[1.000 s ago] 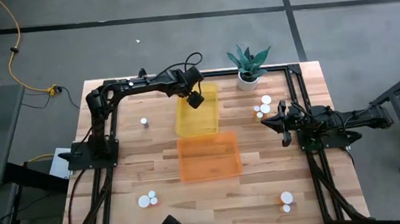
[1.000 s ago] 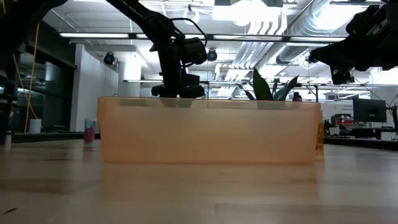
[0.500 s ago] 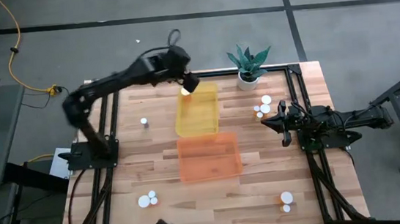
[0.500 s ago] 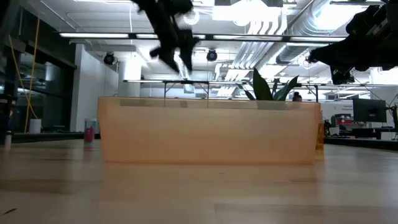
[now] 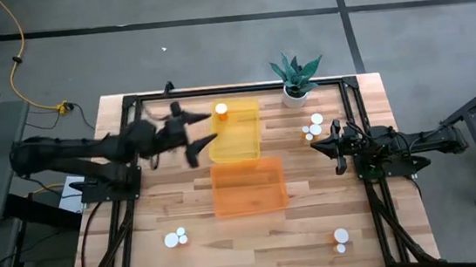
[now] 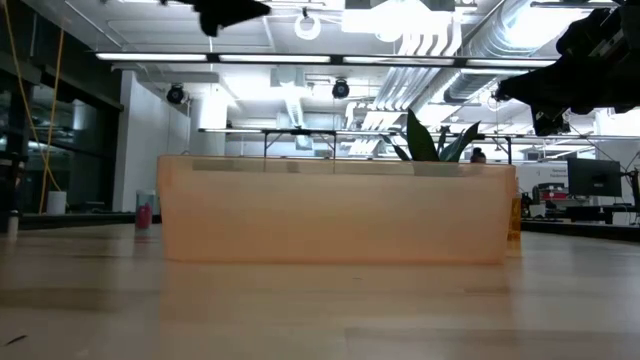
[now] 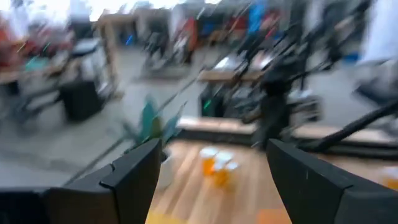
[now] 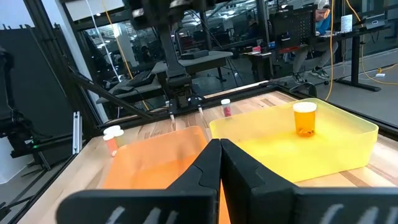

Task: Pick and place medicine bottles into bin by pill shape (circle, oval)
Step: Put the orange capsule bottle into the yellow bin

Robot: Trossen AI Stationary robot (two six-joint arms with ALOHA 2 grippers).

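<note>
One medicine bottle (image 5: 221, 110), orange with a white cap, stands upright on its base at the far end of the yellow bin (image 5: 236, 132); it also shows in the right wrist view (image 8: 305, 118). My left gripper (image 5: 206, 128) is open and empty, in the air just left of the yellow bin; its fingers stand wide apart in the left wrist view (image 7: 214, 186). My right gripper (image 5: 315, 146) is shut and empty, waiting at the table's right, its fingers pointing at the bins (image 8: 219, 157). An orange bin (image 5: 247, 187) lies nearer.
Loose bottles stand in groups at the far right (image 5: 312, 127), near left (image 5: 176, 238) and near right (image 5: 341, 238). A potted plant (image 5: 296, 80) stands at the far edge. In the low view the orange bin's wall (image 6: 335, 212) hides the table behind it.
My left gripper has risen from low over the yellow bin's far end and swung back toward the table's left edge, tipping from pointing down toward level. The bottle it was over stands alone in the yellow bin. My right arm has kept still.
</note>
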